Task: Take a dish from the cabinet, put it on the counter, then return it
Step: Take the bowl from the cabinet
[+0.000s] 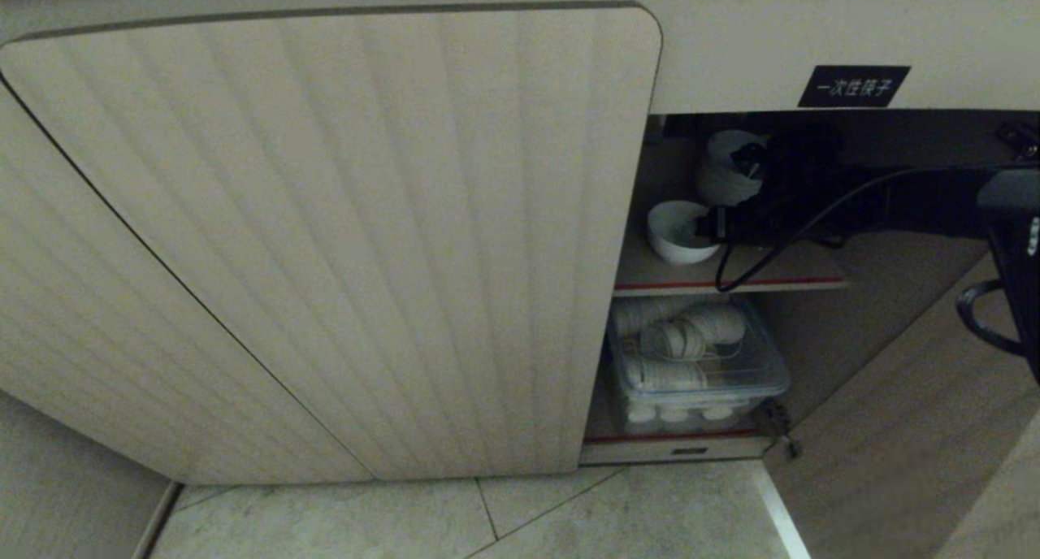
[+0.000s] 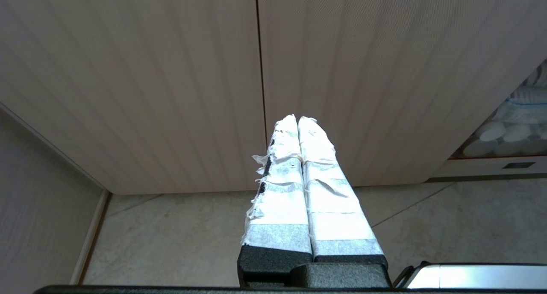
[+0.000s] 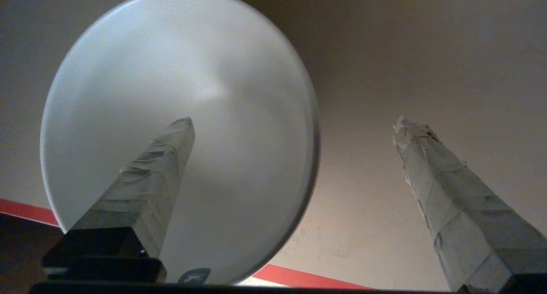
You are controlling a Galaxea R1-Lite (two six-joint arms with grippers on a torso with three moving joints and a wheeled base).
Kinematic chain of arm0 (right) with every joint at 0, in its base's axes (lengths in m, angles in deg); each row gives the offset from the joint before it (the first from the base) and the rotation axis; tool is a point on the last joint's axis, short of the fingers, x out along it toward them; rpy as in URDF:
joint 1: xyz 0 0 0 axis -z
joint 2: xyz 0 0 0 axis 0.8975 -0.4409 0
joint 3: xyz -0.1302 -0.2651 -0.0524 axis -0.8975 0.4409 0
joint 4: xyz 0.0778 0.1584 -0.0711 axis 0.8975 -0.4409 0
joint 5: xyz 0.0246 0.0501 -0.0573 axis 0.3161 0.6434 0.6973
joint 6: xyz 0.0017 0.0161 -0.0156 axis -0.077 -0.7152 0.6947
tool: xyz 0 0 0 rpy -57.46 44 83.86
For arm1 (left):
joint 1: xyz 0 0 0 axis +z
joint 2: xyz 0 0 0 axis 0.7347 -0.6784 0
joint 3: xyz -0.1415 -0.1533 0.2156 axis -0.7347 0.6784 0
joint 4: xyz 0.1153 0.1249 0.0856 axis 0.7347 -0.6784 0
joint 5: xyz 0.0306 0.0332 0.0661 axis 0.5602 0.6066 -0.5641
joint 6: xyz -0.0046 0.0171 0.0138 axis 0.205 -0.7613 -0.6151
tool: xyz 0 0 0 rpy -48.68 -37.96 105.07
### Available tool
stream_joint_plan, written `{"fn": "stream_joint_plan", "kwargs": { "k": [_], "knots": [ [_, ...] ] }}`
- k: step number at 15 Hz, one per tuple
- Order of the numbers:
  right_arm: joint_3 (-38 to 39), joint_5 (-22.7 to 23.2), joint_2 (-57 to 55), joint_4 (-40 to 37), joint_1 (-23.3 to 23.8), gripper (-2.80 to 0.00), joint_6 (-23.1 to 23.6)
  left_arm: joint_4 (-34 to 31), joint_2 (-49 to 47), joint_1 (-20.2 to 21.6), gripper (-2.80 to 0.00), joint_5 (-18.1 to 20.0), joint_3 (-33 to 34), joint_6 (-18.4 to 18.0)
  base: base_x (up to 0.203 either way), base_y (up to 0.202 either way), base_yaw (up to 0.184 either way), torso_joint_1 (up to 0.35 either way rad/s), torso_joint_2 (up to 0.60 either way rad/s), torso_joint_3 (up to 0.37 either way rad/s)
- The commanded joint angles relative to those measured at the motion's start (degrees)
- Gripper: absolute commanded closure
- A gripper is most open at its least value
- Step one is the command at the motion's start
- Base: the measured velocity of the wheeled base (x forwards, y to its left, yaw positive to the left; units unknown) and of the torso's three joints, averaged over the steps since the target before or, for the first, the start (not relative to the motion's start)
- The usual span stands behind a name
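The left pincer (image 2: pixel 298 119) is being kept pressed closed before the cabinet (image 1: pixel 341 234) doors, above the floor (image 1: pixel 569 518). The bowl (image 1: pixel 681 231) is being carried by the red-edged upper shelf (image 1: pixel 731 283), beside a stack of bowls (image 1: pixel 725 169). The right pincer (image 3: pixel 295 127) is being held wide, one finger (image 3: pixel 162 174) lying over the bowl's hollow.

Head view down onto cabinet (image 1: pixel 341 242); right wrist view inside, close on dish (image 3: pixel 179 131).
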Motion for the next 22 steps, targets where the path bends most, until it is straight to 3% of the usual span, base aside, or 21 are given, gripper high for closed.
{"fn": "stream_joint_plan", "kwargs": {
  "k": [1,22],
  "knots": [
    [0.0,0.11,-0.1,-0.11,-0.08,-2.8,0.05,0.02,0.02,0.0,0.0,0.0,0.0,0.03,0.0,0.0,0.0,0.0,0.0,0.0],
    [-0.09,0.11,-0.54,0.77,-0.36,-2.8,0.05,0.02,0.02,0.0,0.0,0.0,0.0,0.03,0.0,0.0,0.0,0.0,0.0,0.0]
  ]
}}
